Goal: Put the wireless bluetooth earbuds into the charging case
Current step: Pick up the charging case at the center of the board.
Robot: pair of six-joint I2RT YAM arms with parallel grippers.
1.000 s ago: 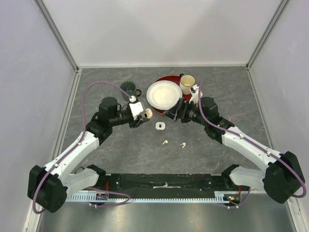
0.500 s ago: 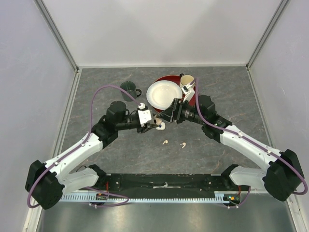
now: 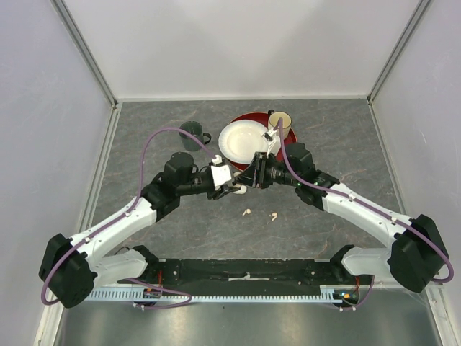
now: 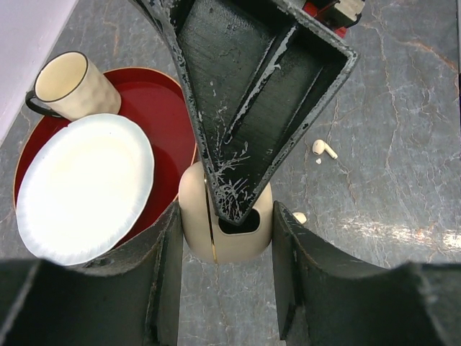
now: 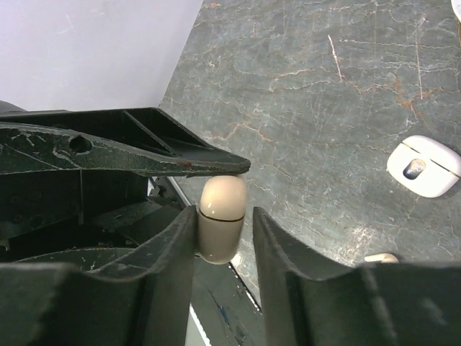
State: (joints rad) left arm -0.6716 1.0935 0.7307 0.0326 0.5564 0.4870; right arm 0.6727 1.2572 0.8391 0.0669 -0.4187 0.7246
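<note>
Left gripper [image 4: 225, 216] grips the charging case [image 4: 232, 246] (right gripper [image 5: 224, 216] straddles it).

Desk: grey-green marbled top [image 3: 338, 130] with thin pale and rust veins
Walls: plain pale lilac panels [image 3: 245, 43] at back and both sides
Corner rails: metal strips [image 3: 86, 52] slanting up from the back corners
Near edge: black plate [image 3: 245, 268], white slotted strip [image 3: 216, 295]
Light: soft, even

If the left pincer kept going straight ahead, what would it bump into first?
Most likely the right pincer. It sits straight ahead, right up against the peach charging case that the left pincer holds. Whether they already touch is hard to tell.
</note>
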